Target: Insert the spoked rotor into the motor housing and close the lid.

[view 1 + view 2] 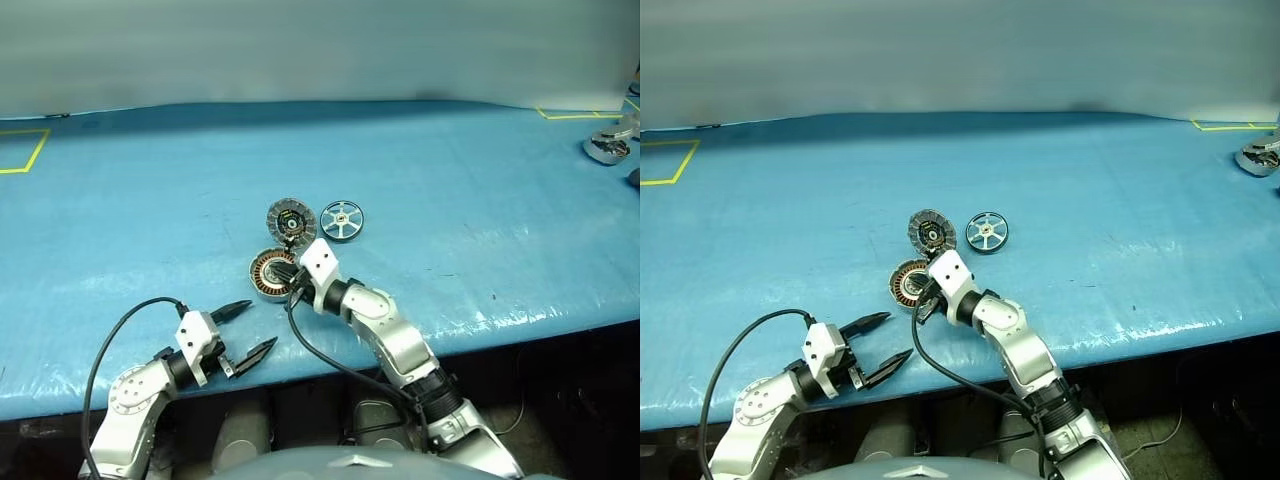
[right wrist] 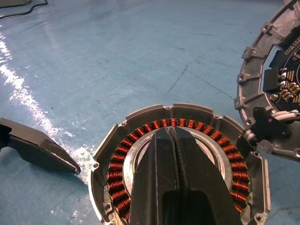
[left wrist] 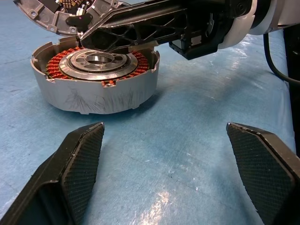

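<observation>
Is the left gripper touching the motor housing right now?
Apart. In the left wrist view, bare blue table lies between the open left gripper and the motor housing.

Scuffed matt grey metal motor housing [image 3: 93, 93] with glossy copper windings; textured black fingers [image 3: 82, 164].

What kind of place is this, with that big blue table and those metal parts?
Probably a robot test bench in a lab or workshop. A wide blue table carries yellow tape markings, and loose motor parts lie on it: a motor housing with copper windings, its lid and a spoked rotor.
</observation>
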Tool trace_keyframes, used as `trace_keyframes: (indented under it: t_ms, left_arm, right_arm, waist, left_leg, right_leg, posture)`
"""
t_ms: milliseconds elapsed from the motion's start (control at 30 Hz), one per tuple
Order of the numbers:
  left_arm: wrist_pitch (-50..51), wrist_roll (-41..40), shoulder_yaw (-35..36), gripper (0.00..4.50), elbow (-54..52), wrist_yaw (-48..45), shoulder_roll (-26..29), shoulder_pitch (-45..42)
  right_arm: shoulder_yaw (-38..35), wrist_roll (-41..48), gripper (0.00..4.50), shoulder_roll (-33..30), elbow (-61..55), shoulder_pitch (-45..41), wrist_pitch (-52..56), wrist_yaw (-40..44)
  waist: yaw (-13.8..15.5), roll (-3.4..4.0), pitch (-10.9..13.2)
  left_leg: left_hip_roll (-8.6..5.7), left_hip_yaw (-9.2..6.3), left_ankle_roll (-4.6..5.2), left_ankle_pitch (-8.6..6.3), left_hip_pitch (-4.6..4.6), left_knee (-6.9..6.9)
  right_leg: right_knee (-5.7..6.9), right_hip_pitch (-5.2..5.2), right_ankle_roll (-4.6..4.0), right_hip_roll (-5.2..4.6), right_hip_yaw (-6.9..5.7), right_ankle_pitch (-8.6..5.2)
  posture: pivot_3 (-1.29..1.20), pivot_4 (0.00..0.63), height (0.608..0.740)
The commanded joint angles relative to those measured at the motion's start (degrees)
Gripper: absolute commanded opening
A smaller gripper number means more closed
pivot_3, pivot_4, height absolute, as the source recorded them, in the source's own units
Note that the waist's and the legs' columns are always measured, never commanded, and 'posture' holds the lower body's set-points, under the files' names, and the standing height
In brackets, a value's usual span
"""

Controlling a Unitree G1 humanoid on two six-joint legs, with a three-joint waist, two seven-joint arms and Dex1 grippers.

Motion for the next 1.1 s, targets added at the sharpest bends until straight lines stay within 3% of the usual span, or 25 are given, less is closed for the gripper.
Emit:
trace_keyframes:
  t_ms: [33,300,533,1100]
  left_arm:
    - [-1.56,0.07,0.45,4.45,-1.46,0.6,0.18,0.43]
    - [-1.64,0.35,0.27,4.45,-1.53,1.54,0.4,0.76]
    - [-1.58,0.29,-0.02,4.45,-1.03,1.78,0.32,0.49]
    - [-1.55,0.09,-0.36,4.45,-1.19,2.14,-0.07,0.81]
  right_arm:
    - [0.18,-0.72,0.04,0.8,0.79,-1.56,0.32,-0.44]
    - [3.32,-5.41,0.04,-0.89,1.35,-2.11,4.31,-1.27]
    - [8.92,-12.1,0.04,-5.99,-1.73,-2.42,5.91,0.01]
    - [9.26,-13.12,0.04,-5.53,-0.72,-3.23,9.47,0.55]
  waist:
    - [-0.02,0.0,0.0]
    - [-0.14,0.16,-0.18]
    - [-0.16,0.3,-0.43]
    - [-0.16,0.29,-0.61]
  left_leg:
    - [0.0,0.01,0.0,0.0,0.0,0.01]
    - [0.01,0.05,-0.01,0.01,0.11,0.01]
    - [0.02,0.06,-0.02,0.01,0.13,0.01]
    - [0.12,0.07,-0.01,0.01,0.18,0.01]
  right_leg:
    - [0.0,0.0,0.0,0.0,0.0,0.0]
    - [0.01,0.05,-0.04,0.01,0.01,0.02]
    - [0.01,0.07,-0.05,-0.01,0.03,0.03]
    - [0.0,0.11,-0.07,-0.02,0.02,0.03]
  posture:
    - [0.0,0.15,0.74]
    - [0.0,0.15,0.74]
    - [0.0,0.15,0.74]
    - [0.0,0.15,0.74]
